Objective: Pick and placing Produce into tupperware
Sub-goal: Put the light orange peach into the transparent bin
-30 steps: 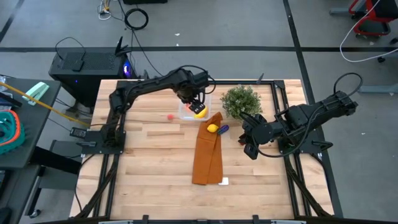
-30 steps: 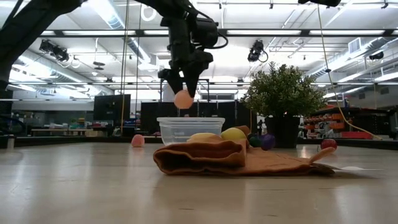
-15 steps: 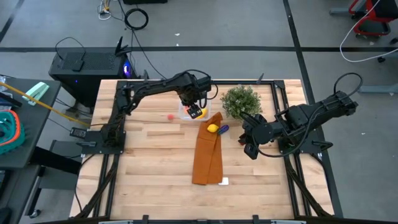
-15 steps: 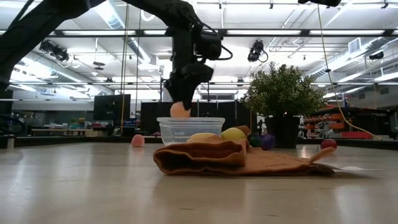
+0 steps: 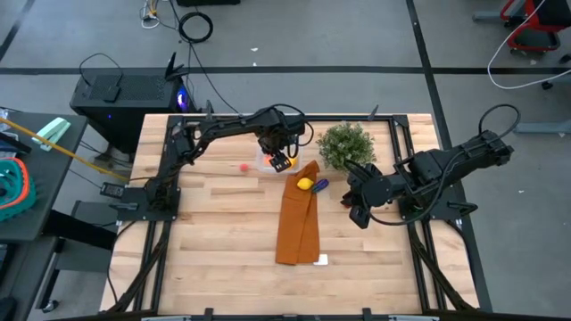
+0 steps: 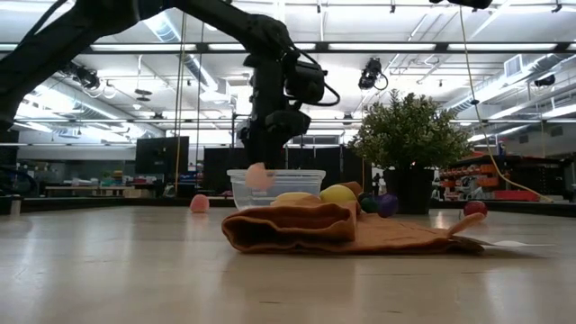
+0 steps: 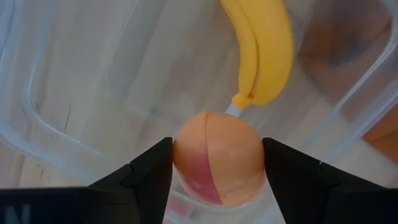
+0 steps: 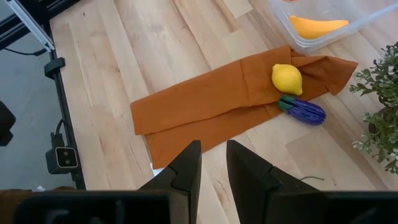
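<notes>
My left gripper [image 5: 279, 159] reaches down into the clear tupperware [image 5: 266, 161] at the table's far middle and is shut on a round orange-pink fruit [image 7: 219, 155]. A yellow banana [image 7: 264, 56] lies on the box floor. The lemon [image 5: 305, 185] and the purple piece [image 5: 319, 185] rest on the far end of the orange cloth [image 5: 297, 223]. A small red piece [image 5: 244, 166] sits on the wood left of the box. My right gripper [image 5: 357, 209] waits to the right of the cloth, open by a narrow gap. My left gripper pinches the round orange-pink fruit [image 6: 258, 176] between its two fingers [image 7: 149, 171], one on each side [image 7: 249, 163] at its widest part. The fingers come from above, pointing down. The fruit hangs just below the tupperware rim [image 6: 276, 172], clear of the box floor.
A green potted plant [image 5: 345, 145] stands right of the tupperware, close to the left arm. In the low view another red fruit [image 6: 475, 208] lies on the table off to the right. Bare wood lies on the near side and on the left.
My left gripper has come down with the orange-pink fruit, from well above the tupperware to inside its rim. It has stayed shut on the fruit. The right arm has kept still.
</notes>
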Controlling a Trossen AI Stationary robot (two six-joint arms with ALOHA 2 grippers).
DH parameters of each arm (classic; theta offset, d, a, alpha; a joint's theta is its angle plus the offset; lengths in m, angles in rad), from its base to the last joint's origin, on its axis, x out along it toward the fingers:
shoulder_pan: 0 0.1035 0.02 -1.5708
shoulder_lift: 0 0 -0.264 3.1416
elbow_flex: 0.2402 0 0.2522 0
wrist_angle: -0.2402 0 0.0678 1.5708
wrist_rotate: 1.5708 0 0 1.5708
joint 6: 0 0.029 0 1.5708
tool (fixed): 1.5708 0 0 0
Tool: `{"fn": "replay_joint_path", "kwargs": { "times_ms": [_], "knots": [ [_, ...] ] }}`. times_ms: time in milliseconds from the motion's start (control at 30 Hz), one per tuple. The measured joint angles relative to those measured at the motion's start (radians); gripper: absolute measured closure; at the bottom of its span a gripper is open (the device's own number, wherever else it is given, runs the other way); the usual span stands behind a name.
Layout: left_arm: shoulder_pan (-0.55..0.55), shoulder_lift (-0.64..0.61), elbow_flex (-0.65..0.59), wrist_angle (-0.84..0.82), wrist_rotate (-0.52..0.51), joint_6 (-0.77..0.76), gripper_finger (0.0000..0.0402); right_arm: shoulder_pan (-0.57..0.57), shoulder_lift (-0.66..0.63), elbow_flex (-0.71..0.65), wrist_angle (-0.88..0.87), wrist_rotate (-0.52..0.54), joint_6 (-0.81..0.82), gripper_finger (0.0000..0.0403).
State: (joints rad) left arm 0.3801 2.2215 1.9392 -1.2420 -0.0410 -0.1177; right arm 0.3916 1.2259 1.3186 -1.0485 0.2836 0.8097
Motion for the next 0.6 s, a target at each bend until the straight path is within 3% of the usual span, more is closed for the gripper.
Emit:
{"fn": "replay_joint_path", "kwargs": {
  "times_ms": [600],
  "knots": [
    [0.009,0.009,0.000,0.019,0.009,-0.035,0.0159,0.000,0.000,0.000,-0.001,0.000,0.000,0.0320]
  ]
}}
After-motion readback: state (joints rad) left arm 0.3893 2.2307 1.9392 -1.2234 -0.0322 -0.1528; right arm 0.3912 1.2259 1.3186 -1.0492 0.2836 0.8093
